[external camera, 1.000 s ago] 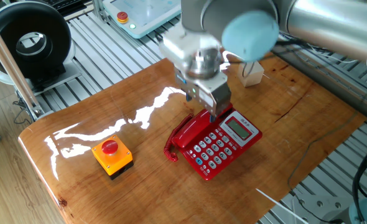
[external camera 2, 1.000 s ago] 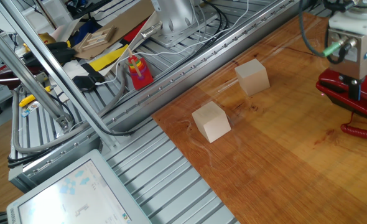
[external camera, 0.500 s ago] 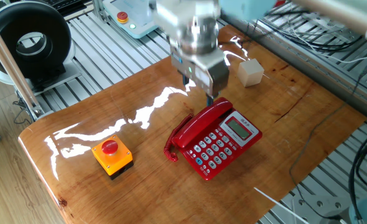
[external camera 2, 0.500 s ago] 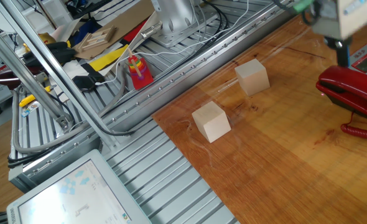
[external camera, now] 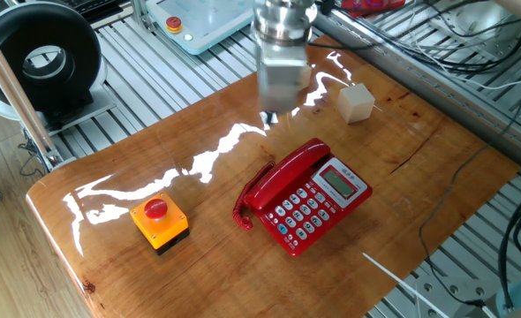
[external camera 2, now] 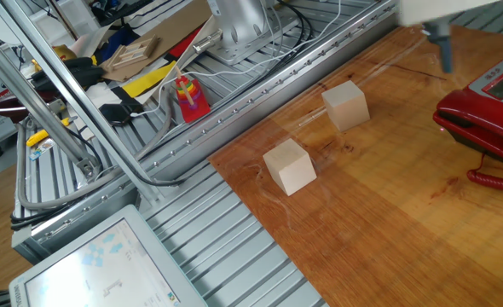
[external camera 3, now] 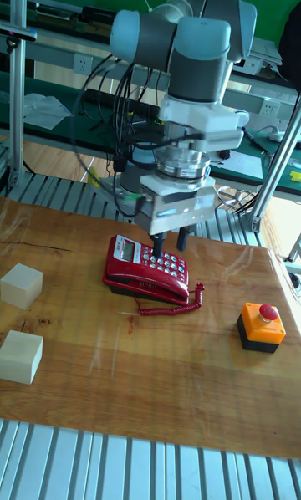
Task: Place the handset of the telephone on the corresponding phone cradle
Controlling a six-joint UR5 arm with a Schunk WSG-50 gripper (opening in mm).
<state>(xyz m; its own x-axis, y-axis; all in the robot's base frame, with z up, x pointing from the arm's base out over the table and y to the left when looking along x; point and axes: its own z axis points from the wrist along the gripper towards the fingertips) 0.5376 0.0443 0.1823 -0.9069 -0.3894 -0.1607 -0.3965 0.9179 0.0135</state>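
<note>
The red telephone (external camera: 320,205) sits on the wooden table, keypad and display facing up. Its red handset (external camera: 283,173) lies along the phone's far-left edge, over the phone cradle, which it hides. The coiled cord (external camera: 241,215) hangs off the phone's near-left end. My gripper (external camera: 270,116) hovers above the table just behind the phone, clear of the handset. In the tall fixed view the gripper (external camera 3: 167,245) is open with nothing between its fingers, above the telephone (external camera 3: 134,257) and handset (external camera 3: 147,282). The other fixed view shows one finger (external camera 2: 445,53) left of the handset (external camera 2: 480,120).
An orange box with a red button (external camera: 159,220) stands near the table's left front. Two pale wooden cubes (external camera 2: 346,105) (external camera 2: 290,167) rest near the back edge. Metal slats, cables and a control pendant (external camera: 194,19) surround the table (external camera: 119,155).
The gripper has partly closed, risen and drawn back away from the phone. The handset stays lying on the phone.
</note>
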